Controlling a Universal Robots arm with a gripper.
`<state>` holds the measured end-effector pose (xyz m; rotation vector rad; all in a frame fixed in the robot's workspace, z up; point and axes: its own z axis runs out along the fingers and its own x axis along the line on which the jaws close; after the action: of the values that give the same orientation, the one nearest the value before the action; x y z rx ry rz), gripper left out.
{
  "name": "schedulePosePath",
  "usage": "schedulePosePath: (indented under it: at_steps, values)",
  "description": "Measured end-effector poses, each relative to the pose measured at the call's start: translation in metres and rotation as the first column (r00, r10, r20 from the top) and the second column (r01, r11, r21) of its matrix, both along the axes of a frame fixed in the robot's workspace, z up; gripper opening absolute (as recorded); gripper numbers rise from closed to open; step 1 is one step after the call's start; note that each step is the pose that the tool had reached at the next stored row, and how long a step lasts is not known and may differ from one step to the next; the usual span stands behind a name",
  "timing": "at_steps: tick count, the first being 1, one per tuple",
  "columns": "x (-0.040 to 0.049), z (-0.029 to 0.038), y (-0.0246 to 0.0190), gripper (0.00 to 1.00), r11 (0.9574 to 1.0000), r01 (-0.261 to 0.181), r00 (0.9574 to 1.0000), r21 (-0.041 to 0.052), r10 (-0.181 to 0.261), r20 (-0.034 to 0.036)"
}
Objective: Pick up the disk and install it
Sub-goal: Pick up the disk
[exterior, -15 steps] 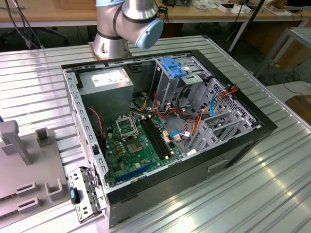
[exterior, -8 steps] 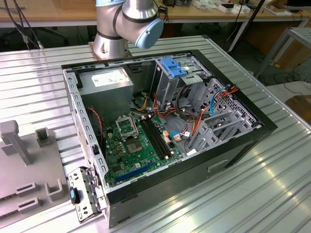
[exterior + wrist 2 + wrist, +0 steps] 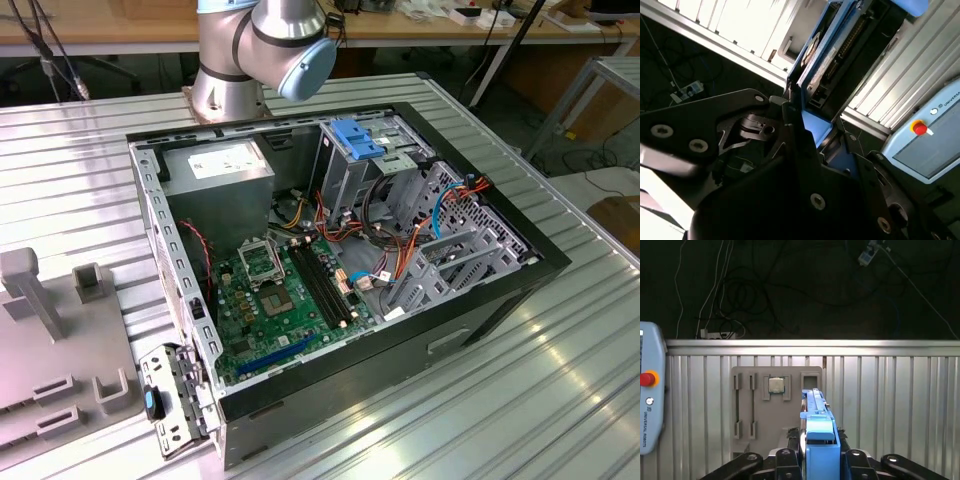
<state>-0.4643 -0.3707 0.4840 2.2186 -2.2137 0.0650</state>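
The disk stands edge-on between my gripper's black fingers in the first wrist view, its blue carrier rail facing the camera. In the second wrist view the disk reaches away from the gripper, showing a grey metal body, a printed label and blue side rails. The gripper is shut on the disk and holds it above the ribbed metal table. In the exterior view the open computer case lies on the table, with a grey drive cage with a blue top at its back.
A grey fixture plate with a small chip lies beyond the disk. A teach pendant with a red button sits at the table's edge. Inside the case are a power-supply box, a motherboard and cables. The arm's base stands behind the case.
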Motion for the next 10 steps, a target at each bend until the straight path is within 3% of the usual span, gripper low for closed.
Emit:
schedulePosePath:
  at_steps: [4, 6, 7, 10]
  values:
    - [0.0000, 0.0218, 0.0000, 0.37, 1.0000, 0.000, 1.0000, 0.0000, 0.000, 0.0001]
    - [0.0000, 0.0289, 0.0000, 0.37, 1.0000, 0.000, 1.0000, -0.0001, 0.000, -0.0001]
    - [0.0000, 0.0316, 0.0000, 0.37, 1.0000, 0.000, 1.0000, 0.0000, 0.000, -0.0001]
    - [0.0000, 0.0316, 0.0000, 0.37, 1.0000, 0.000, 1.0000, 0.0000, 0.000, -0.0001]
